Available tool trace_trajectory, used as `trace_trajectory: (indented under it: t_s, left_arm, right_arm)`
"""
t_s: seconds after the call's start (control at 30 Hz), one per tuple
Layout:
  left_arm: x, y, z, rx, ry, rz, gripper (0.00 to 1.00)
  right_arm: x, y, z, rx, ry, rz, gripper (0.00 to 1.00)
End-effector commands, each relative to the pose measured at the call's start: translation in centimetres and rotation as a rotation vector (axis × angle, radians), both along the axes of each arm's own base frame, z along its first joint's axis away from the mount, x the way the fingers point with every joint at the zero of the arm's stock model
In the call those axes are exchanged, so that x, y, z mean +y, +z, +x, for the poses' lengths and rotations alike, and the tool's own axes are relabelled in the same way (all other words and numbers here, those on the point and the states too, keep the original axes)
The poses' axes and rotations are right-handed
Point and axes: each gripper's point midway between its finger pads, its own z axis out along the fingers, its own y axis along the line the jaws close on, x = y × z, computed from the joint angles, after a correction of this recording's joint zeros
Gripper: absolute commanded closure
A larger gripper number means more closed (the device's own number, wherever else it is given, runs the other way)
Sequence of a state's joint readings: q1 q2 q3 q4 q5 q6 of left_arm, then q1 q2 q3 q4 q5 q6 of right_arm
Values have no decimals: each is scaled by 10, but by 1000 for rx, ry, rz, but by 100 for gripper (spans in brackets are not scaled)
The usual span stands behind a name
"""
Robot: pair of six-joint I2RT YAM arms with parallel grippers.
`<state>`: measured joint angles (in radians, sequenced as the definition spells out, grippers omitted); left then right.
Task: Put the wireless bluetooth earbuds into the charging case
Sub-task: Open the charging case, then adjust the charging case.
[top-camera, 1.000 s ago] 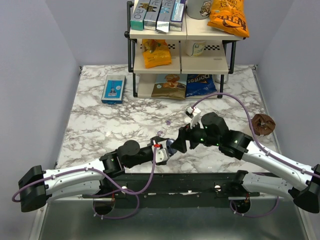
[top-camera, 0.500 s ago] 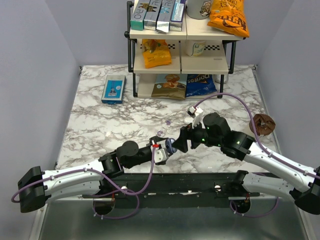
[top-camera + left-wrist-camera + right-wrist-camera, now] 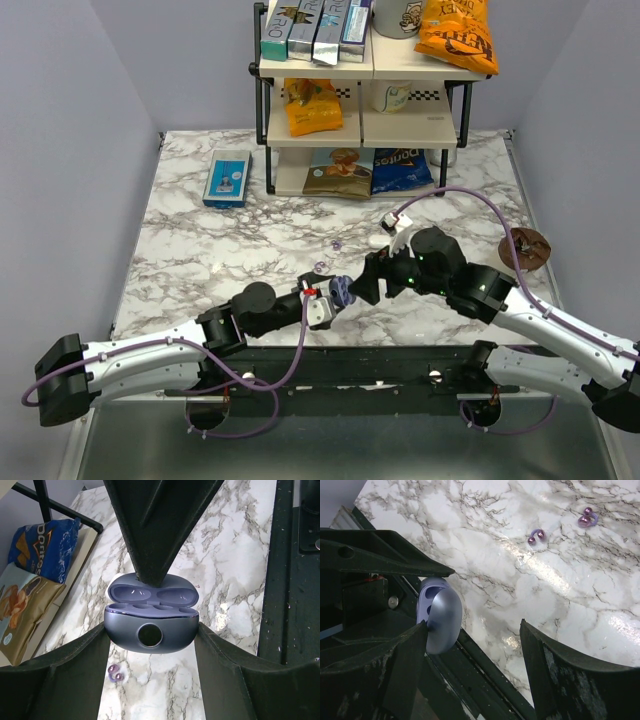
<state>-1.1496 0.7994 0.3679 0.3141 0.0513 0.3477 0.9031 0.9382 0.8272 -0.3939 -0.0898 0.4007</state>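
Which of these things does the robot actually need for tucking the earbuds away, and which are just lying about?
Needed:
charging case
purple earbuds

Lying about:
blue box
snack rack
Doritos bag
brown round thing

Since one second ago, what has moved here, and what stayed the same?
The right gripper, open and empty, drew back slightly to its right, away from the open bluish-grey oval plastic charging case. The left gripper kept holding that case. The two small purple earbuds stayed on the white marble table.
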Motion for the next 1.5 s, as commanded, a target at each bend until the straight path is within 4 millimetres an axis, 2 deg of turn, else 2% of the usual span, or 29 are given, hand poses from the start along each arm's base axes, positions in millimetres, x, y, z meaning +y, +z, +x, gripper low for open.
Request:
trace_trajectory:
  t_s: [0.0, 0.33, 0.5, 0.7, 0.83, 1.1, 1.23, 1.47]
  left_arm:
    - [0, 19, 1, -33, 10, -67, 100]
    - [2, 18, 1, -33, 13, -68, 100]
    - [2, 18, 1, -31, 15, -69, 100]
    - [1, 19, 0, -27, 13, -74, 100]
    - [-1, 25, 0, -30, 7, -99, 100]
    - [-4, 36, -5, -37, -19, -121, 100]
    - [-5, 37, -7, -31, -28, -123, 100]
    - [-6, 37, -9, -24, -35, -132, 100]
  right_arm:
    - [-12, -14, 1, 16, -39, -55, 18]
    - [-18, -14, 2, 11, -59, -61, 18]
    - [-18, -8, -1, 4, -52, -42, 18]
    - [-2, 24, -12, -42, 34, 117, 18]
    - [6, 21, -12, -20, 65, 111, 24]
    - [14, 7, -10, 14, 78, 90, 28]
    - [17, 10, -6, -9, 75, 104, 42]
    - [22, 4, -7, 6, 98, 92, 52]
